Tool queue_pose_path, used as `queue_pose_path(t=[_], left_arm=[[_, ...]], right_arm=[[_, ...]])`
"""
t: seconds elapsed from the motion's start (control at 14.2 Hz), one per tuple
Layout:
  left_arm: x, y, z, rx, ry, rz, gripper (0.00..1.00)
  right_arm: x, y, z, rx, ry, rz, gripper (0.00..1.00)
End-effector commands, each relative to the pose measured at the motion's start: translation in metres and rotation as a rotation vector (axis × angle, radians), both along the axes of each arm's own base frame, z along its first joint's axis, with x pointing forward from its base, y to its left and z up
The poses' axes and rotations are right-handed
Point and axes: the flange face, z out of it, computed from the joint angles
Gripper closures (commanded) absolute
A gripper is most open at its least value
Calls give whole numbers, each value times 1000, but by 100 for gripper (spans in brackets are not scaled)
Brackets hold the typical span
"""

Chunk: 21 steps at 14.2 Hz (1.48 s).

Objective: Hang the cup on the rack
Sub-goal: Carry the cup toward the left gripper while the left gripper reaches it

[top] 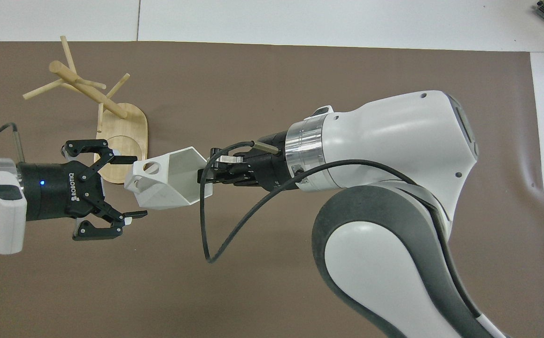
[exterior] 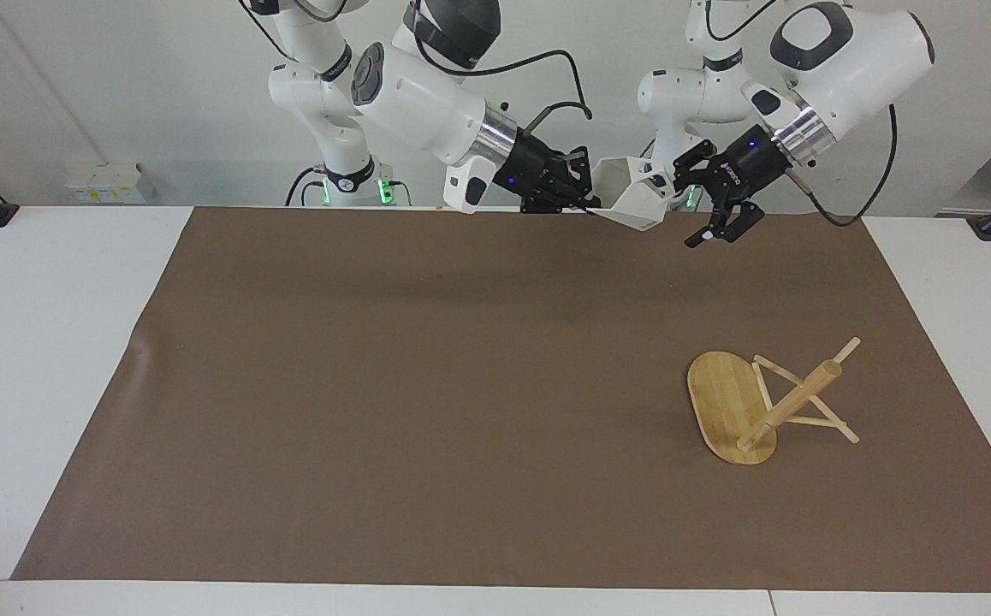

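My right gripper (exterior: 585, 205) (top: 206, 176) is shut on the rim of the white faceted cup (exterior: 632, 201) (top: 168, 180). It holds the cup in the air over the mat's edge nearest the robots, lying sideways with the handle pointing at my left gripper. My left gripper (exterior: 691, 203) (top: 137, 187) is open, its two fingers standing either side of the cup's handle end. The bamboo rack (exterior: 731, 411) (top: 121, 141) stands upright on the mat toward the left arm's end. It rests flat on its oval base.
A brown mat (exterior: 376, 385) (top: 300, 70) covers most of the white table (exterior: 50, 342). Only the upright rack stands on the mat. Both arms hang over the robots' end of the mat.
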Motion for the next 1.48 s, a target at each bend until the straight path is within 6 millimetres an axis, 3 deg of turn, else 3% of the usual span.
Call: queue_pose_path(t=[0.0, 0.28, 0.92, 0.99, 1.2, 1.41], left_arm=[[-12, -9, 1, -43, 8, 16, 0], [-15, -21, 2, -67, 41, 34, 0], [-15, -24, 7, -105, 58, 55, 3], [-16, -26, 7, -105, 57, 52, 16], [-16, -27, 7, -110, 59, 53, 71], [-16, -27, 7, -109, 58, 53, 100]], right_arm=[[3, -2, 5, 35, 26, -24, 100], [3, -2, 5, 35, 46, -41, 100], [4, -4, 5, 33, 49, -44, 100], [4, -4, 5, 33, 49, -44, 100], [5, -5, 5, 32, 54, -50, 100], [5, -5, 5, 32, 55, -50, 100]])
